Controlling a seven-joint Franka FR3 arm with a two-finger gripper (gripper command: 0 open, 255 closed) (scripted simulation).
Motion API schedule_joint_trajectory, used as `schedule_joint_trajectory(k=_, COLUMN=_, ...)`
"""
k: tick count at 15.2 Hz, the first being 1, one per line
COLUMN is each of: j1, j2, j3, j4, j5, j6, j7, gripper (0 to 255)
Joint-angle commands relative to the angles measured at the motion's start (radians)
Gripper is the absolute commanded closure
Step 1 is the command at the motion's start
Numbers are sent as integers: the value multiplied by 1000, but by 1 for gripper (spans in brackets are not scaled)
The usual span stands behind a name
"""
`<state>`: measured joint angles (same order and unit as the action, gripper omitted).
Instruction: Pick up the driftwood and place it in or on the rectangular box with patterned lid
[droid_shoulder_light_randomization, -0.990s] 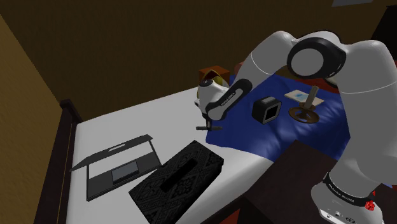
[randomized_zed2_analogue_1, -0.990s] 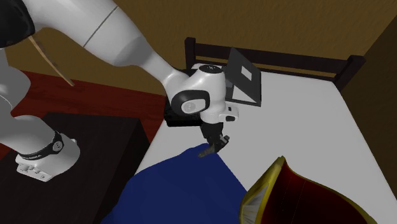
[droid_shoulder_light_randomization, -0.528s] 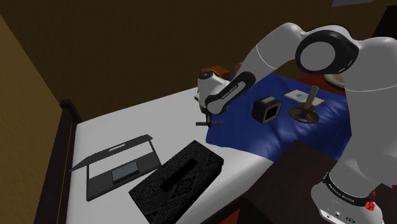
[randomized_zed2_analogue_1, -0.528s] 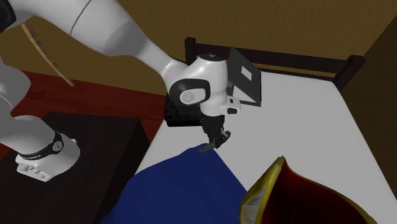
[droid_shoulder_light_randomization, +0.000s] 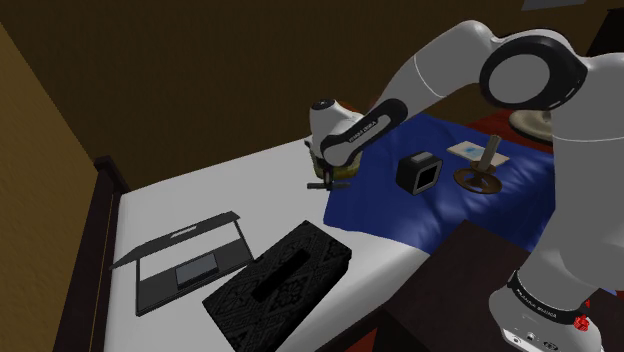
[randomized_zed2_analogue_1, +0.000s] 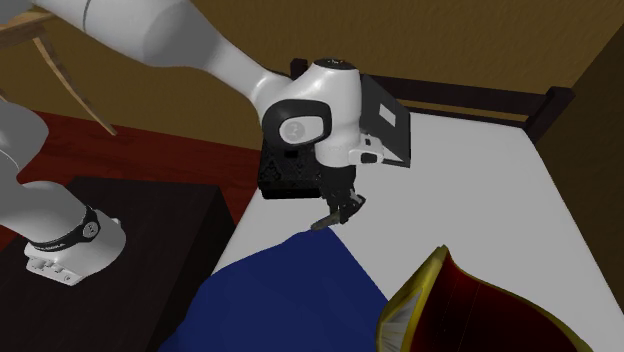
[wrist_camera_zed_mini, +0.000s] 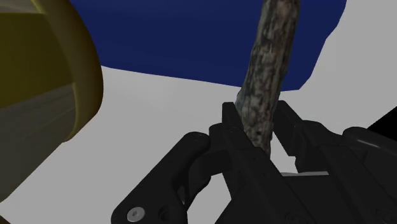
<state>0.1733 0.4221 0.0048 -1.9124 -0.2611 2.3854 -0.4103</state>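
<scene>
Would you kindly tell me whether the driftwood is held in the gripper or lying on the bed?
Held: in the wrist view the gripper clasps the mottled driftwood, which juts out beyond it over the white bed.

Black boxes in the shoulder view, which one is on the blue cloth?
The small cube, beside the brown stand; the long patterned box lies on the white sheet near the laptop.

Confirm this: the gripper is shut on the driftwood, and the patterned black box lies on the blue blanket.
Wrong on the box. The shoulder view shows the patterned black box on the white bed, off the blue blanket. The gripper is shut on the driftwood.
</scene>
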Motion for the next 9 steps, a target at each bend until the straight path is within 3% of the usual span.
schedule_joint_trajectory(k=1, j1=0, j2=-18, j3=2, j4=-1, j5=4, j6=-18, j7=-4, gripper=255)
schedule_joint_trajectory(k=9, j1=-3, j2=-80, j3=9, j4=24, j5=21, j6=-103, j7=-27, gripper=255)
